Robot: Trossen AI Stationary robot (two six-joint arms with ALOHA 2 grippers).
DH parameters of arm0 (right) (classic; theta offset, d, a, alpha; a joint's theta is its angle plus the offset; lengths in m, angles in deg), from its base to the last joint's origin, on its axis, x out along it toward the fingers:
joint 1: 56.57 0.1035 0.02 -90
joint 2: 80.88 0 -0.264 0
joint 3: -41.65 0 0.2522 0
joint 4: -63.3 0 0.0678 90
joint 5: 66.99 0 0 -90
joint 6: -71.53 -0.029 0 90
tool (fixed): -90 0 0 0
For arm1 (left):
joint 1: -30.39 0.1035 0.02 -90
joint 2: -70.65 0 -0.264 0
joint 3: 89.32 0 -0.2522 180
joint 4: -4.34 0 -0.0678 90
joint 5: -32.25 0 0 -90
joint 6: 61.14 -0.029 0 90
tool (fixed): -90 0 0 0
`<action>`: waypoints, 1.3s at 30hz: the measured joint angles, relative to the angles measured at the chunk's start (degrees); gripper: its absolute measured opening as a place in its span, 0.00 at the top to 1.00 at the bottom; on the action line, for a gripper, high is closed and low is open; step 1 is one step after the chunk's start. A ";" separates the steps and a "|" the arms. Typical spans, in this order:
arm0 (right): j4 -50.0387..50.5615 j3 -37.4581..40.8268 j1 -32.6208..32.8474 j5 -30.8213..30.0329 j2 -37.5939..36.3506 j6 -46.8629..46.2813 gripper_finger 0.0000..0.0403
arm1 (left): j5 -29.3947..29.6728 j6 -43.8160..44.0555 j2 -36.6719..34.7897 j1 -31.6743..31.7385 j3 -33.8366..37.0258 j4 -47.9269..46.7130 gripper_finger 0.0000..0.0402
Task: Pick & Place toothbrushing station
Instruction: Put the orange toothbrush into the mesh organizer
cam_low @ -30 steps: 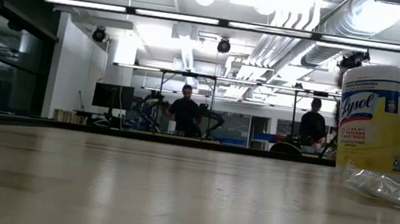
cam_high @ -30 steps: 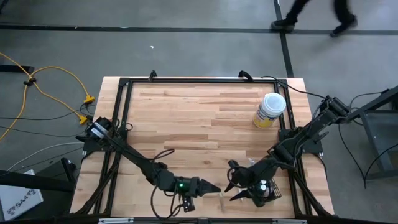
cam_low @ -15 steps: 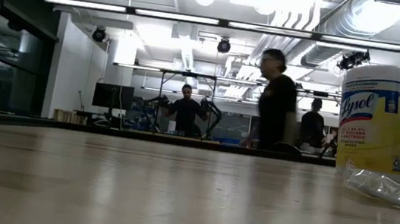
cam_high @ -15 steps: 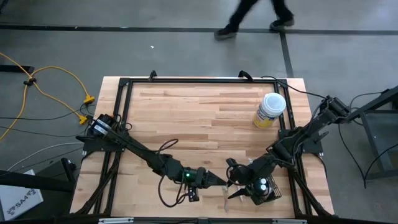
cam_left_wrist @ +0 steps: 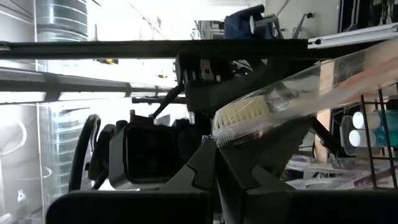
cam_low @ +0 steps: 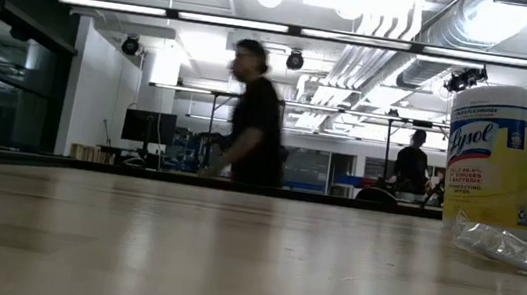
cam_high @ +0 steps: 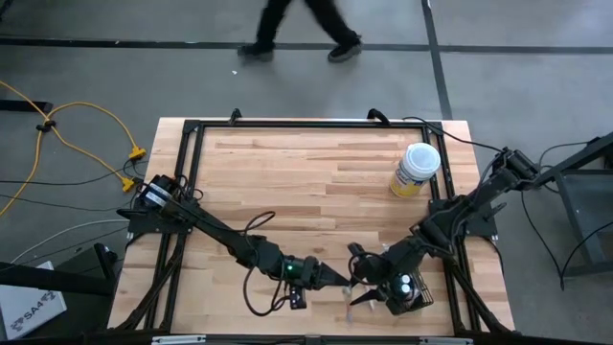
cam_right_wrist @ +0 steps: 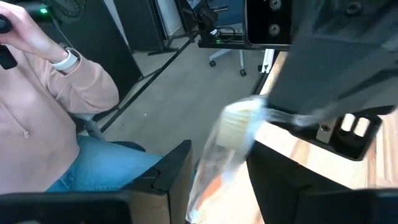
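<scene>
While both of your arms met at the near edge of the light wooden table (cam_high: pixel 306 182), the left gripper (cam_high: pixel 337 280) was fully closed, with the clear-wrapped toothbrush (cam_left_wrist: pixel 292 93) with a white bristle head pinched between its fingers. In the left wrist view, the bristle head sat just above the closed fingertips, and the wrapped handle went away toward the small black wire-mesh basket (cam_high: pixel 410 291). That basket stood at the near right of the table, with small white-capped items inside it. Your right gripper (cam_high: pixel 362 280) was right beside the basket, on its left. Its fingers were spread apart on both sides of the same wrapped toothbrush, and I cannot tell if they touched it. The two grippers almost met tip to tip. You left the yellow wipes canister with a white lid (cam_high: pixel 416 170) at the far right, well apart from them. Beyond the far edge, a person in dark clothes (cam_low: pixel 251 126) crossed the floor.
</scene>
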 joint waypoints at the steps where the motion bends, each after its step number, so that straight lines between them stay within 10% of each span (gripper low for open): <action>1: 0.00 0.00 -0.22 0.20 0.00 0.00 0.66 | -0.46 0.00 0.00 0.00 0.00 0.09 1.00; 24: -2.39 -0.02 -2.26 6.81 0.92 0.89 0.97 | -1.71 0.63 0.08 0.33 0.00 1.76 1.00; 39: -1.88 -0.02 -2.15 7.98 0.92 1.07 0.98 | -1.49 4.88 0.11 -0.06 0.02 2.92 0.95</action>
